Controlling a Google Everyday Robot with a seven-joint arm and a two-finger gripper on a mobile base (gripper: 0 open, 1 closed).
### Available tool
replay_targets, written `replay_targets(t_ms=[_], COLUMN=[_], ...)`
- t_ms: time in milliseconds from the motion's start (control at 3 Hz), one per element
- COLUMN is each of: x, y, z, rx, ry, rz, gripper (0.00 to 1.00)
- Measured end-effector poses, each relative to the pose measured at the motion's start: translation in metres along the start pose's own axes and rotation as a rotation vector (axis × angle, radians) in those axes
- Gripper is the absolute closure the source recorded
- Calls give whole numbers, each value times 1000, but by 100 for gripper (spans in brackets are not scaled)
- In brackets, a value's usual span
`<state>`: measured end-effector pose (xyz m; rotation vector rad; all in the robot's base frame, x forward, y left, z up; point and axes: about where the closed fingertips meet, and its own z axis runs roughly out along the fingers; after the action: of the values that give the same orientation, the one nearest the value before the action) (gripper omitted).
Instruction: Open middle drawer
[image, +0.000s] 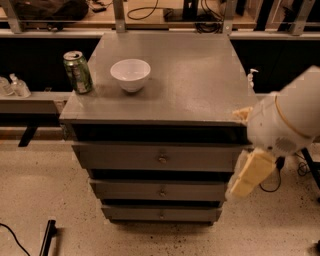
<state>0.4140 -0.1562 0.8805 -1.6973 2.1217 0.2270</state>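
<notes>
Arm: a white rounded arm housing (292, 117) fills the right edge, nearest the lens, level with the bench's front right corner.
Claw: a cream-coloured claw (250, 176) hangs down and to the left from under that housing, at the right end of the drawer stack. It overlaps the right ends of the top and middle fronts in this view. Contact with them: cannot tell. Wide or narrow: wide.
Floor: a pale speckled floor (40, 190). A black bar (47, 236) lies on it at lower left.
Lowest drawer: a narrow grey lowest drawer front (130, 214) sits just above the floor.
Middle drawer: the wide, shallow grey middle drawer (125, 190) is second of three, between the lowest and the top fronts. Its small round metal knob (162, 192) sits at centre, well apart from the claw. The front looks pushed in, in line with its neighbours, with a dark gap above it.
Top drawer: a grey top drawer front (120, 156) sits directly under the bench top and has its own round knob (162, 159).
Bench: the flat grey bench top (200, 85) carries two items on its left half.
Can: a green drink can (78, 72) stands upright at the left edge.
Bowl: a white round bowl (130, 74) stands upright just right of the can, not touching it.
Behind, left: small clear bottles (14, 86) stand on a grey ledge (30, 104).
Behind, right: a white pump bottle (251, 77) shows past the bench's right edge.
</notes>
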Motion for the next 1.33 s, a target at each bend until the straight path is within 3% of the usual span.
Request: replay_targets(t_ms=[333, 667, 1000, 1333], x=[4, 4, 22, 72], y=[21, 21, 17, 35], z=[21, 21, 48, 117], rx=[-8, -8, 23, 7], ry=[-76, -76, -48, -68], rz=[61, 61, 57, 76], gripper=[0, 0, 0, 0])
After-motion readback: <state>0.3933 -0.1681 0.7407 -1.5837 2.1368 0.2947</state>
